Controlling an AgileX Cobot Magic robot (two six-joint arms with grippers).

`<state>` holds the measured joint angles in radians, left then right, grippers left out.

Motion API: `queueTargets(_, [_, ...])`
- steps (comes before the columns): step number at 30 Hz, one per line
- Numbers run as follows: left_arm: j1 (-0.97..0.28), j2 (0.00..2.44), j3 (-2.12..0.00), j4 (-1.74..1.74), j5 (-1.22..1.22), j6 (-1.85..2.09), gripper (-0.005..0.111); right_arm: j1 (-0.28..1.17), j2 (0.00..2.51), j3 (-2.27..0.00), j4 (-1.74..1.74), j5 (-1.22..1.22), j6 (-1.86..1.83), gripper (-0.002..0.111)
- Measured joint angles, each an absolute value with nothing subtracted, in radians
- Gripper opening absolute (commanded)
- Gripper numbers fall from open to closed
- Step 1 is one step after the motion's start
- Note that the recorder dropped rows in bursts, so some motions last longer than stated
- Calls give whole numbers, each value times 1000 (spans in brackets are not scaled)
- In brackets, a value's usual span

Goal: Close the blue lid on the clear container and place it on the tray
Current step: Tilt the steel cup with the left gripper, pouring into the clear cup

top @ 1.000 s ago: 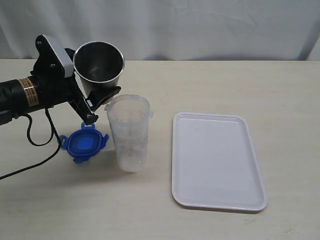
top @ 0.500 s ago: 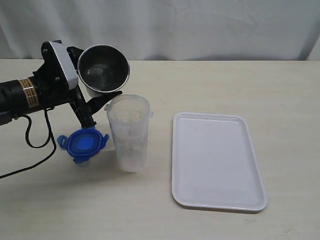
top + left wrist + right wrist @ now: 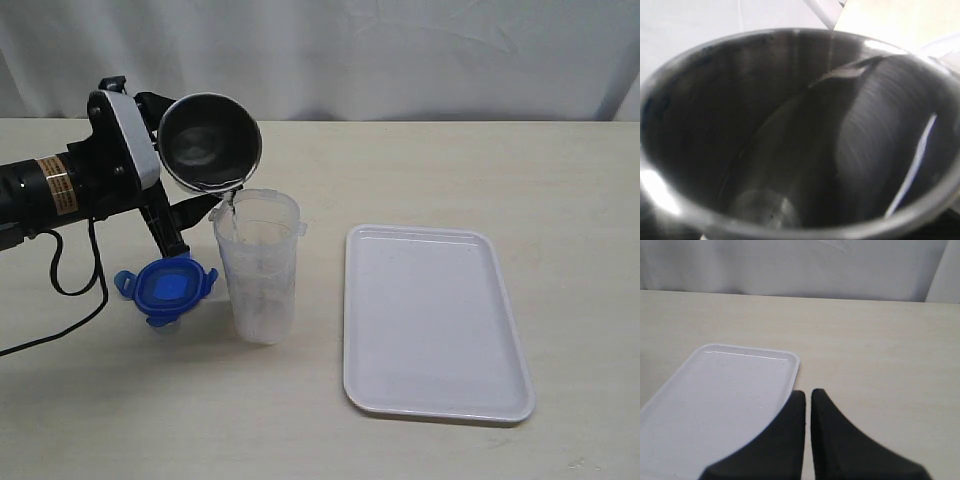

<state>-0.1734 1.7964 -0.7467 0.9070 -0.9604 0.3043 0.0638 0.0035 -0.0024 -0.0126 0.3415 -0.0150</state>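
My left gripper point(image 3: 185, 170) clamps wide around the steel cup point(image 3: 208, 142), tilted with its lip over the open rim of the clear container point(image 3: 258, 270); blue lid point(image 3: 166, 290) lies just left of that container, white tray point(image 3: 430, 320) just right; right gripper point(image 3: 807, 392) pinched shut, empty.

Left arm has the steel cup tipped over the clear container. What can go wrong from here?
1. The steel cup meets the clear container at its rim's edge, not over the middle; the pour may run down the outside onto the table and the blue lid beside it.
2. The container is tall, narrow and unheld; a nudge from the cup could topple it.
3. The right tool is shut near the tray, likely not placed to steady it.
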Motion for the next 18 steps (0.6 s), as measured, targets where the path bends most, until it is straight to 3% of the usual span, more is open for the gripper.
queueTargets(18, [-173,1796,-747,907,-962,341,0,64,4,-2,-13,342,-15,4])
